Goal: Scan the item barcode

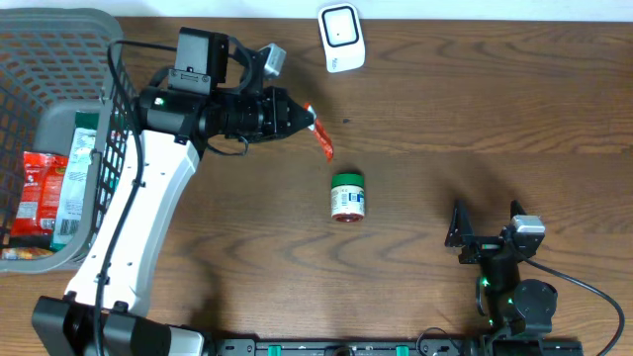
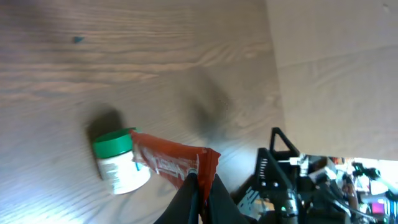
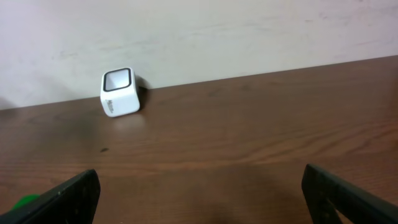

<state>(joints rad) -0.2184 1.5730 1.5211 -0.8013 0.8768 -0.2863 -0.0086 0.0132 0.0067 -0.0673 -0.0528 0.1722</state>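
Left tool: we see the left tool (image 1: 313, 125) pinched tight on 1 end of a red packet (image 1: 322, 142). In the wrist view its 2 fingers (image 2: 185, 202) meet on the packet's edge with no gap.
Packet: we take this to be the item for scanning. It is held up off the bench (image 1: 475, 109), between scanner and jar, and as far as we can tell it touches neither.
Scanner: the white scanner (image 1: 341, 38) stands at the back edge of the bench, with its dark-ringed window tilted upward.
Packet to scanner: from the packet, the scanner lies toward the back of the bench and a little to the robot's right, near but apart.
Long axis: the packet slants from the tool's tip toward the robot's side, so its free end points away from the scanner. We judge it is next to be carried to the right, past the jar, and let go. We cannot make out a barcode.
Nearer arm: the left arm is nearer. The right arm sits at the front of the bench, well apart from the scanner.
Right tool: the right tool (image 1: 487, 227) is spread wide and holds nothing.
Jar: a green-lidded jar (image 1: 347, 195) lies on its side on the bench, near the packet's free end, and nothing holds it.
Basket: the grey basket (image 1: 59, 40) at the robot's left holds more packets.
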